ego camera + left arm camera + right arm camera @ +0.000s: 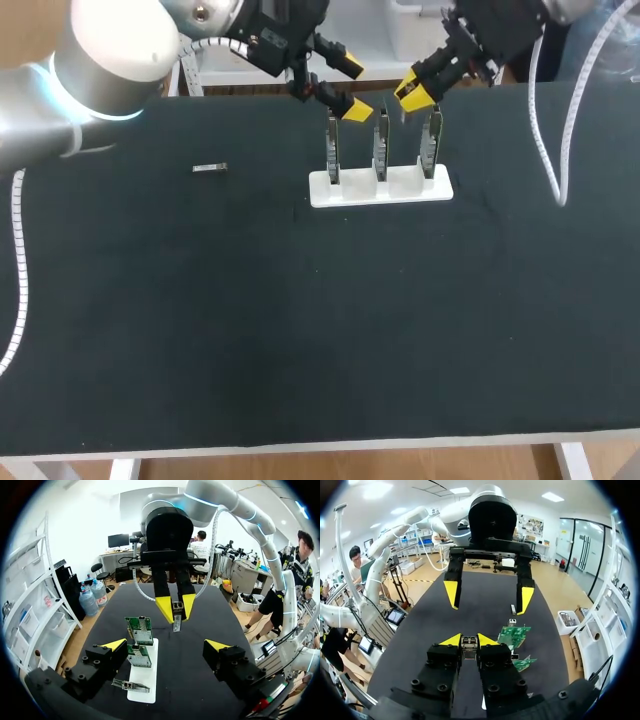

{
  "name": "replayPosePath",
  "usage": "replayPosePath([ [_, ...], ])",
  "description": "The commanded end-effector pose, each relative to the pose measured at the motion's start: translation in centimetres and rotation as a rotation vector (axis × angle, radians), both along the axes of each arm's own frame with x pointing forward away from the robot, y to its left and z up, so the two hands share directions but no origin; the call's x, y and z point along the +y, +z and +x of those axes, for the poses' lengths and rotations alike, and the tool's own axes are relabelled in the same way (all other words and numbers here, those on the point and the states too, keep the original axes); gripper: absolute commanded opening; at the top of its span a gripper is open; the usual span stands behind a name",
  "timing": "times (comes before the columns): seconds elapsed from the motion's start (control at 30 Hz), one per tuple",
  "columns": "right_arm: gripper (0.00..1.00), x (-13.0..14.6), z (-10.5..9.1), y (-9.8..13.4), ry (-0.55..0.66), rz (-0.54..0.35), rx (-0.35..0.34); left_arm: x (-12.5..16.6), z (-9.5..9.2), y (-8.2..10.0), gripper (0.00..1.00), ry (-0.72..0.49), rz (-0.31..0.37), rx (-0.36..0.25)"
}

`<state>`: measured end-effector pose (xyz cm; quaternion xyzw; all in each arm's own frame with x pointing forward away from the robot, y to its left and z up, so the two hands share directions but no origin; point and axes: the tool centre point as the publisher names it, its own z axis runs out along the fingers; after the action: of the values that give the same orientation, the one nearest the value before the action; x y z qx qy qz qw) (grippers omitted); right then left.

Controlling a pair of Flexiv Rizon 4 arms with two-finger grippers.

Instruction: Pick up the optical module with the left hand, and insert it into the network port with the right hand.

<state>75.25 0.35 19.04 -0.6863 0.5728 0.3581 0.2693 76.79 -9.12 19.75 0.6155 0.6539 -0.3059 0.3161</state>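
Note:
A small metal optical module (469,647) is pinched between the yellow tips of my right gripper (469,640), which is shut on it. In the head view the right gripper (414,93) hangs above the back right of three upright green circuit boards (380,145) in a white holder (350,192). My left gripper (352,87) is open and empty, just above and behind the left board. The two grippers face each other over the holder. From the left wrist view, the right gripper (175,607) holds the module (176,621) ahead of my open left gripper (166,646).
A second small module (210,168) lies flat on the black mat, left of the holder; it also shows as a small module (513,609) beyond the boards (515,635). A white cable (548,150) hangs down at the right.

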Motion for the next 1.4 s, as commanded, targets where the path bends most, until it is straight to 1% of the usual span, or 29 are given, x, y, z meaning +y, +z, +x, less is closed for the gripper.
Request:
replayPosePath([
  [0.03, 0.0, 0.1, -0.2, -0.2, -0.003, 0.002, 0.0, 0.0, -0.1, 0.0, 1.0, 0.005, 0.003, -0.001],
  [0.17, 0.0, 0.1, -0.1, -0.2, -0.004, 0.003, 0.0, 0.0, -0.1, 0.0, 1.0, 0.005, 0.003, -0.001],
  [0.4, 0.0, 0.1, 0.3, 0.6, 0.0, 0.009, -0.022, 0.0, -0.1, 0.0, 1.0, 0.005, 0.003, -0.001],
  [0.5, 0.0, 0.3, 0.5, 0.5, 0.002, 0.006, -0.023, 0.0, -0.1, 0.0, 1.0, 0.005, 0.003, -0.001],
  [0.83, 0.0, 0.2, 1.1, -0.5, -0.003, 0.005, 0.004, 0.0, -0.1, 0.0, 1.0, 0.005, 0.003, -0.001],
  [1.0, 0.0, 0.1, 1.1, -0.5, -0.002, 0.006, 0.003, 0.0, -0.1, 0.0, 1.0, 0.005, 0.003, -0.001],
  [1.13, 0.0, 0.3, 1.1, 0.1, 0.009, 0.014, -0.01, 0.0, -0.1, 0.0, 1.0, 0.005, 0.003, -0.001],
  [1.4, 0.0, 0.7, 1.8, 0.2, 0.014, 0.011, -0.021, 0.0, -0.1, 0.0, 1.0, 0.005, 0.003, -0.001],
])
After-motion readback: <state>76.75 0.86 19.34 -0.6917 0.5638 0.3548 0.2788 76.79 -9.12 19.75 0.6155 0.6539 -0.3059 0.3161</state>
